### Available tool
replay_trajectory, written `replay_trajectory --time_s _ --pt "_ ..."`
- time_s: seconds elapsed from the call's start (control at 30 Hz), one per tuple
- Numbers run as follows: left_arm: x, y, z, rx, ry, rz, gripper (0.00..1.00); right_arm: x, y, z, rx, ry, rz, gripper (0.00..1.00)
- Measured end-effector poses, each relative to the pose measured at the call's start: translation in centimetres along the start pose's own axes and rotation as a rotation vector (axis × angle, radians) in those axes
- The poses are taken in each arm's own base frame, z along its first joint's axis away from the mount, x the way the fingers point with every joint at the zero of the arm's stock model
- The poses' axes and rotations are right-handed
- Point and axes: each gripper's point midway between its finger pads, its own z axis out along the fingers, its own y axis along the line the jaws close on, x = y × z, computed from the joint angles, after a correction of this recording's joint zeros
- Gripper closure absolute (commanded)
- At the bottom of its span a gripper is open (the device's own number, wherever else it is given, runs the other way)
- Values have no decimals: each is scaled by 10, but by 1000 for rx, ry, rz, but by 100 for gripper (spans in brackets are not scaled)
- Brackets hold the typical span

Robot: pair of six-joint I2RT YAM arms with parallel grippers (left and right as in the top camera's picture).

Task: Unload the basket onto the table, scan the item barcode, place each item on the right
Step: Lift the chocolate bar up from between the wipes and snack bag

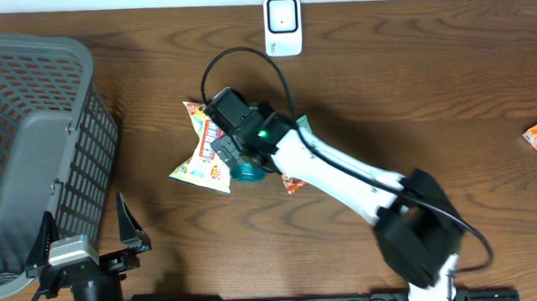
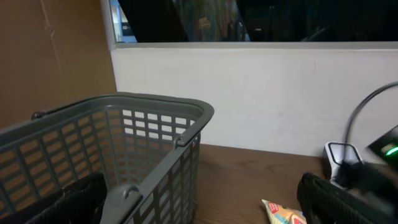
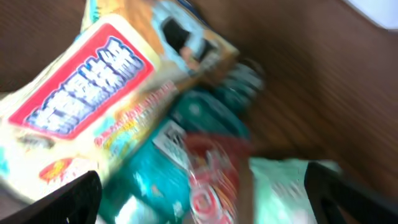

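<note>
The yellow crinkly snack bag with a red label (image 1: pixel 198 168) lies mid-frame on the brown wooden counter (image 1: pixel 429 89), under the wide-apart, empty right fingers (image 3: pixel 62 199); the left fingers (image 1: pixel 129 231) are wide and empty too, and the bag looks light, soft and slippery, so pinching its flat edge seems best.

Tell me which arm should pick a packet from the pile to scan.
Right. The right gripper hangs open directly over the packets, with the scanner close by. The left gripper, also open, sits by the basket, away from the pile.
</note>
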Motion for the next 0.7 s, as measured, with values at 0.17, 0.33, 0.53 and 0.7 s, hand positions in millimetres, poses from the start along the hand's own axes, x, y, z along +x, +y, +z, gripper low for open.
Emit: replay_trajectory --time_s 0.17,0.33,0.53,0.7 --pt "0 0 0 0 0 0 2 30 -29 -28 119 112 45 1" --pt "0 0 0 0 0 0 2 65 -43 -17 200 200 53 1" --pt "0 0 0 0 0 0 2 104 -42 14 230 235 41 5" --pt "0 0 0 0 0 0 2 106 -38 28 226 187 30 10"
